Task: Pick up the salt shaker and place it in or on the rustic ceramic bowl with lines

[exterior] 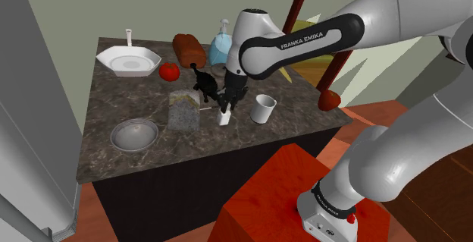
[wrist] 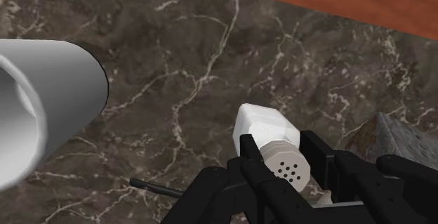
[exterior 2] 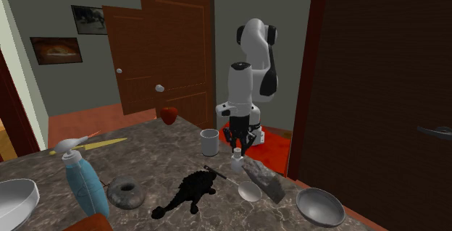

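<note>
The white salt shaker [wrist: 265, 130] with a perforated cap stands on the dark marble tabletop [exterior: 250, 138], between a white cup [exterior: 263, 108] and a grey stone block. My gripper [wrist: 281, 152] comes straight down on it, and its fingers are shut on the cap end. From the side the black gripper [exterior 2: 237, 148] sits on top of the shaker [exterior 2: 237, 167], whose base looks at table level. A grey round bowl [exterior: 135, 134] with rings lies near the table's front left in the shoulder view. A white angular bowl [exterior: 133, 60] sits at the far left corner.
A black dinosaur toy [exterior: 203, 81], a tomato [exterior: 169, 71], a brown loaf [exterior: 189, 48] and a blue spray bottle [exterior: 220, 47] stand behind the shaker. A spoon [exterior 2: 246, 188] and a grey doughnut [exterior 2: 127, 192] lie on the table. The red stand [exterior: 273, 195] is below the table's front edge.
</note>
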`<state>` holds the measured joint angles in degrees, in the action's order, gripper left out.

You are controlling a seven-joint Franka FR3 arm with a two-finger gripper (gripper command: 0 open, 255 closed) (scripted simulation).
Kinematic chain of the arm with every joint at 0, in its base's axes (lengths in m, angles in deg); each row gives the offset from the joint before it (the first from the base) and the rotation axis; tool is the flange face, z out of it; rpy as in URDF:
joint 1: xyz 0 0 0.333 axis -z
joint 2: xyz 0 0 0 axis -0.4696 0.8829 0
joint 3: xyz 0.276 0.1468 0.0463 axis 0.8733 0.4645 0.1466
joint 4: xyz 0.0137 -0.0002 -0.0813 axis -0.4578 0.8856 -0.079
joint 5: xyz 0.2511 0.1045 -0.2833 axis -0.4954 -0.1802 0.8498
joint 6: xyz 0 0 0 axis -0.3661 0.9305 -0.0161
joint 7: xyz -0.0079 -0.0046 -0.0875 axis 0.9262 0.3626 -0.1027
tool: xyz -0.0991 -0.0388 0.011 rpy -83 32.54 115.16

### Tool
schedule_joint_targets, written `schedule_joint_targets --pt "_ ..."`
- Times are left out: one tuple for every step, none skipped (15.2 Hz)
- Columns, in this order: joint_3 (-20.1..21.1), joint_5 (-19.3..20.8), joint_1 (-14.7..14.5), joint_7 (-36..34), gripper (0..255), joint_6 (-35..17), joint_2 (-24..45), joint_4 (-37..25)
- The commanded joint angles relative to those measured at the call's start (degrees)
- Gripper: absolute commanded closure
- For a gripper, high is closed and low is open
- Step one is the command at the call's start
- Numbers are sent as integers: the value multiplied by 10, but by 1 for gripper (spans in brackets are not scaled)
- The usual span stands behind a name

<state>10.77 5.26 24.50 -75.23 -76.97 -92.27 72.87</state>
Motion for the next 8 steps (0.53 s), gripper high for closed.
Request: schedule_joint_targets --pt "-1 -1 0 1 255 15 -8 -7" --pt "-1 -1 0 1 255 23 -12 -11" --pt "-1 -1 0 1 255 31 -16 -15" --pt "-1 -1 0 2 255 40 -20 -20" --pt "-2 -2 0 2 255 48 -24 -24" --pt "-2 -2 0 2 255 56 -27 -29" --pt "-2 -2 0 2 255 64 -31 -33" --pt "-2 -2 0 3 255 73 -34 -38"
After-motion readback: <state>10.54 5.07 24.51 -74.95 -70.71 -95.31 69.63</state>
